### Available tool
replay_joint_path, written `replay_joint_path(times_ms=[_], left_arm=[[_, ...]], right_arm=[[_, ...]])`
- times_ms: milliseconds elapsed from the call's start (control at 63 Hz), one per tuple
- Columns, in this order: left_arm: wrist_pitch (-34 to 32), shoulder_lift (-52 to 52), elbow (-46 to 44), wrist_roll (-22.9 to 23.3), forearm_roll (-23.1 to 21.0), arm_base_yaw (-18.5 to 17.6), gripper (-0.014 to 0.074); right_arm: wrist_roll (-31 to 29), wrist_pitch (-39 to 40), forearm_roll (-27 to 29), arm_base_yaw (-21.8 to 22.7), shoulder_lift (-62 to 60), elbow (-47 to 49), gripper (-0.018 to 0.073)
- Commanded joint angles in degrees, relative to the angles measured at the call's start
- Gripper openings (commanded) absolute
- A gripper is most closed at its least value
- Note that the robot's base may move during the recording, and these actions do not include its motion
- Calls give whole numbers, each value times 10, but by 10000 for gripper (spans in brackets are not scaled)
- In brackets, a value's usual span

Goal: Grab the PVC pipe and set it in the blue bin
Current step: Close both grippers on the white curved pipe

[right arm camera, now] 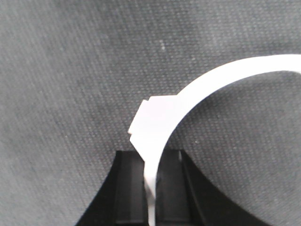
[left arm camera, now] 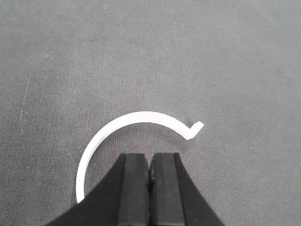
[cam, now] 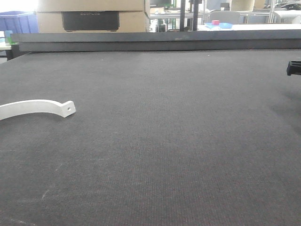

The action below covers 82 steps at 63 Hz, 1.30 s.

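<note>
Front view: logged PVC pipe (cam: 33, 108) flat, cut by left frame edge, tab end pointing right. Open tabletop (cam: 164, 150) right of pipe, up to black arm part (cam: 293, 68).
Left wrist: found left pincer (left arm camera: 150, 162) closed on nothing, tips inside pipe's curve.
Right wrist: found right pincer (right arm camera: 151, 188) clamping second PVC pipe (right arm camera: 197, 89).

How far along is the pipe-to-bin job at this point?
Done: the grab. In hand: the right gripper pinches a PVC pipe; the left gripper, shut and empty, sits by a second pipe on the mat. Left: carrying to a blue bin, seen only far behind.
</note>
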<state>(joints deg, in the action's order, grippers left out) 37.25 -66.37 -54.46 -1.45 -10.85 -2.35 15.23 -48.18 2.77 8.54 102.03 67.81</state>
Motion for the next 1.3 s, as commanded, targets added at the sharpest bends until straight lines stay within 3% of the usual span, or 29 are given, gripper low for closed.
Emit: replay_joint_path(times_ms=[0, 79, 238, 381, 683, 1016, 1286], left_arm=[[-7, -2, -4, 1, -4, -1, -111], [-16, -2, -4, 1, -4, -1, -111], [-39, -3, -4, 1, -4, -1, -111], [-3, -4, -4, 1, 4, -1, -111], [125, -106, -72, 8, 125, -1, -111], [140, -268, -155, 15, 121, 21, -111], [161, -298, -176, -1, 108, 44, -92]], right_arm=[[-60, -8, -10, -10, -16, 2, -162], [-88, -16, -10, -23, -37, 2, -162], [-88, -18, -11, -55, -98, 2, -162], [-90, -22, -11, -78, -160, 2, -162], [-90, -27, -11, -85, -254, 2, -162], [-90, -41, -17, -85, -274, 1, -162], [-90, -38, -22, -85, -274, 1, -162]])
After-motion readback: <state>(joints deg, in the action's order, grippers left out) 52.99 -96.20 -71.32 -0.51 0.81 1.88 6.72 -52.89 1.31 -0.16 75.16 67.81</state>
